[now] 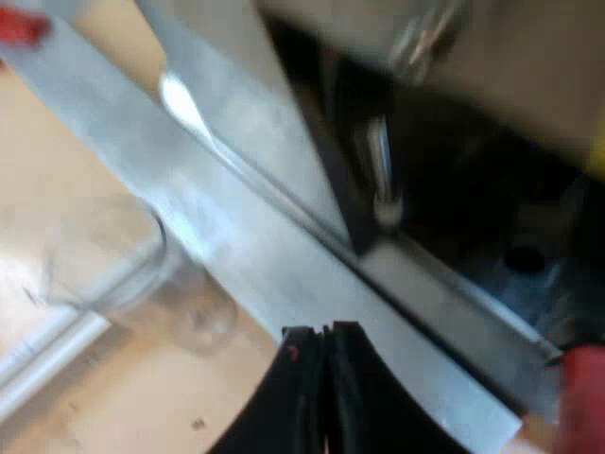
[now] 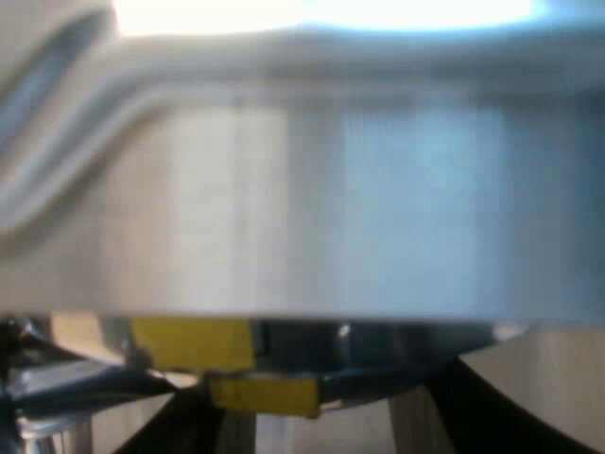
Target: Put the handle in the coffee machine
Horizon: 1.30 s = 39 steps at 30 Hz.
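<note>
The left gripper (image 1: 321, 336) is clenched on nothing over the wooden table (image 1: 113, 407), near the espresso machine (image 1: 284, 255). A measuring glass (image 1: 142, 274) stands just beside the machine's metal edge. A blurred red end (image 1: 584, 397), perhaps the holder's handle, shows at the machine's front. The right gripper (image 2: 323, 378) is released, fingers spread close against the machine's metal wall, near a yellow patch (image 2: 260, 392).

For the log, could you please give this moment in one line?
left gripper: fingers shut, near measuring glass | right gripper: close to machine

left gripper (image 1: 324, 333), curved black fingers (image 1: 359, 397), small red mark (image 1: 293, 353), right gripper (image 2: 317, 407), black fingers
</note>
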Motion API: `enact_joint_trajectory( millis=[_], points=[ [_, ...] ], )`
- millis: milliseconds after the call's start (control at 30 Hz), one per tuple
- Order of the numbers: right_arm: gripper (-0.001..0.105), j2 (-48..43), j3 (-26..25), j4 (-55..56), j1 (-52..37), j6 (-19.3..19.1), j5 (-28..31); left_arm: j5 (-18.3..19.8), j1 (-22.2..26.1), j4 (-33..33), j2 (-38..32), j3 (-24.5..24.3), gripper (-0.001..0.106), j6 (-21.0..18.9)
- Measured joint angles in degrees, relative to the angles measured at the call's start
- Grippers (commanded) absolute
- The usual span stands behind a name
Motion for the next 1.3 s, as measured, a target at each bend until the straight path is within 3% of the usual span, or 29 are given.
enact_joint_trajectory(
  millis=[333,600,800,1000,1300],
  points=[
    [0.036,0.71,0.0,-0.86,0.0,0.0,0.0,-0.59,0.0,1.34,3.29,0.05,0.001,2.71],
    [0.036,0.71,0.0,-0.86,0.0,-0.43,0.0,5.11,0.0,9.35,2.3,0.05,0.001,3.9],
    [0.036,0.71,0.0,-0.86,0.0,-0.43,0.0,5.54,0.0,10.39,-1.21,0.05,0.001,3.9],
    [0.036,0.71,0.0,-0.86,0.0,-1.85,0.39,10.46,0.0,16.67,-4.84,0.05,0.001,3.9],
    [0.036,0.71,0.0,-0.86,0.0,-2.58,0.58,11.44,0.0,17.73,-4.84,0.91,0.001,3.42]
  ],
)
